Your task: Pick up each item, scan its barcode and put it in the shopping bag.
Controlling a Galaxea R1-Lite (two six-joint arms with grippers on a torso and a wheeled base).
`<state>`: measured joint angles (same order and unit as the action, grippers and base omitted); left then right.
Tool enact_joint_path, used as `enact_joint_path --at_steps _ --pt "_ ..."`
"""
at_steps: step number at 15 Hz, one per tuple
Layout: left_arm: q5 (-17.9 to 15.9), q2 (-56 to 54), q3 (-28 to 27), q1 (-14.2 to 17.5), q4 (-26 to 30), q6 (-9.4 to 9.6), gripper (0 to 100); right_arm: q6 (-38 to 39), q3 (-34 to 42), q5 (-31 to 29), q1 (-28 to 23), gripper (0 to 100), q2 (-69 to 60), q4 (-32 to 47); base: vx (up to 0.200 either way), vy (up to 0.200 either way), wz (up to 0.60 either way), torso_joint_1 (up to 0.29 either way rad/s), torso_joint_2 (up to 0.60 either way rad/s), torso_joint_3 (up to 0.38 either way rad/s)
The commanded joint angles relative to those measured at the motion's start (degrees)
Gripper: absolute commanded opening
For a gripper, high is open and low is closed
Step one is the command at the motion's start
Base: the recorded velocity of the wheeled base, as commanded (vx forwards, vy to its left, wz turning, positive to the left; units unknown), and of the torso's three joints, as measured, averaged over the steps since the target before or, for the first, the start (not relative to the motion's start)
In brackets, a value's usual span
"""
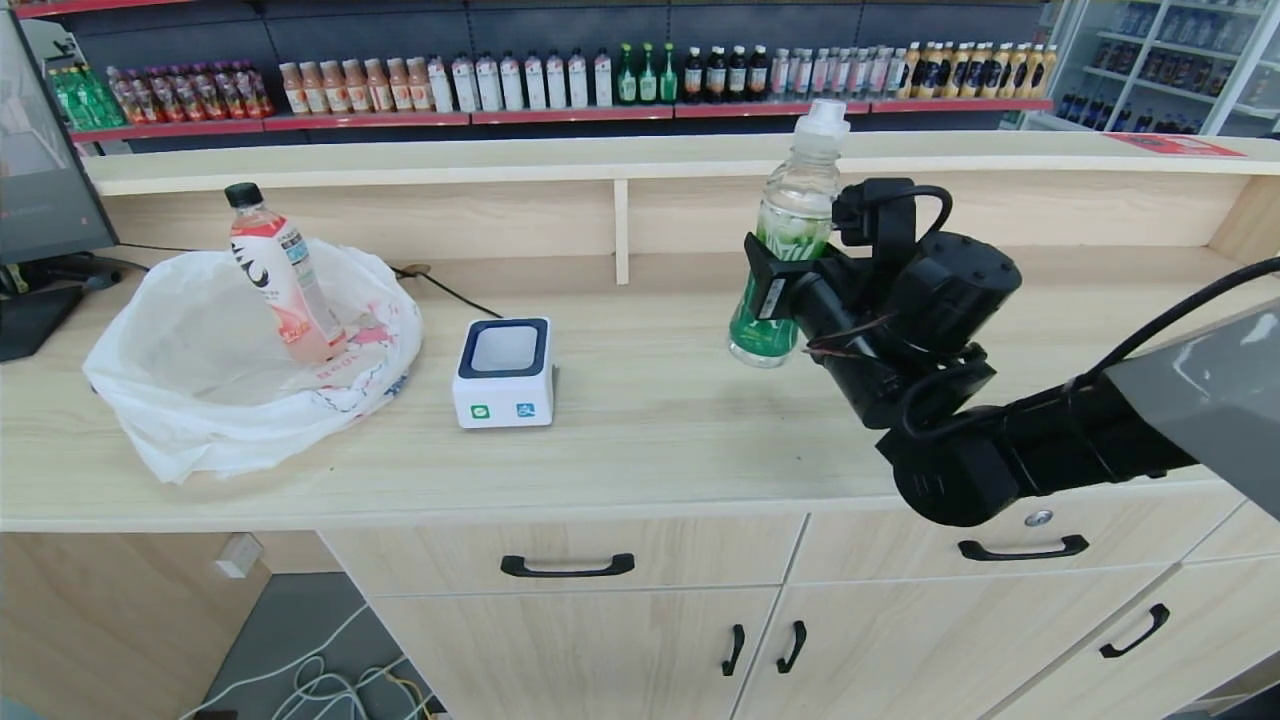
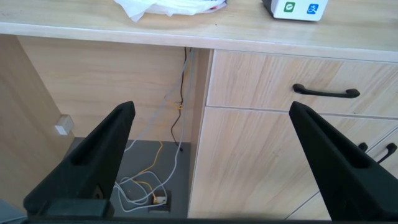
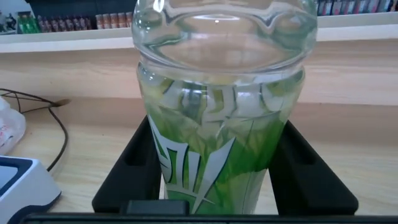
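Green bottle (image 1: 790, 250) is clamped upright at its label in my right gripper (image 1: 772, 285), above the counter (image 1: 650, 440), right of the scanner (image 1: 503, 372). My left gripper (image 2: 211, 111) gapes wide, empty.

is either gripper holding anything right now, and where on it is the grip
The right gripper holds the clear plastic bottle with a green label, clamped around its labelled middle. The left gripper is open and empty.
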<state>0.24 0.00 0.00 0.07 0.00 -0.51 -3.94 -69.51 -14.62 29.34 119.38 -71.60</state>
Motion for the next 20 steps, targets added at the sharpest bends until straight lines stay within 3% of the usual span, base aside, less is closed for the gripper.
enact_joint_path --at_steps 1,5,9,16,20 --pt "0.0 0.0 0.0 0.0 0.0 -0.1 100 0.0 3.4 -0.1 1.2 0 -5.0 0.0 0.0 0.0 0.0 0.0 0.0 0.0" --pt "0.0 0.0 0.0 0.0 0.0 -0.1 100 0.0 11.2 -0.5 5.1 0 -11.5 -0.9 0.0 0.0 0.0 0.0 0.0 0.0" --pt "0.0 0.0 0.0 0.0 0.0 -0.1 100 -0.5 20.9 -0.2 5.9 0 -14.4 -8.0 0.0 0.0 0.0 0.0 0.0 0.0" --pt "0.0 0.0 0.0 0.0 0.0 -0.1 100 0.1 30.8 -0.6 10.1 0 -20.2 -11.9 0.0 0.0 0.0 0.0 0.0 0.0" --pt "0.0 0.0 0.0 0.0 0.0 -0.1 100 0.1 36.6 -0.8 16.5 0 -20.7 -18.4 0.0 0.0 0.0 0.0 0.0 0.0"
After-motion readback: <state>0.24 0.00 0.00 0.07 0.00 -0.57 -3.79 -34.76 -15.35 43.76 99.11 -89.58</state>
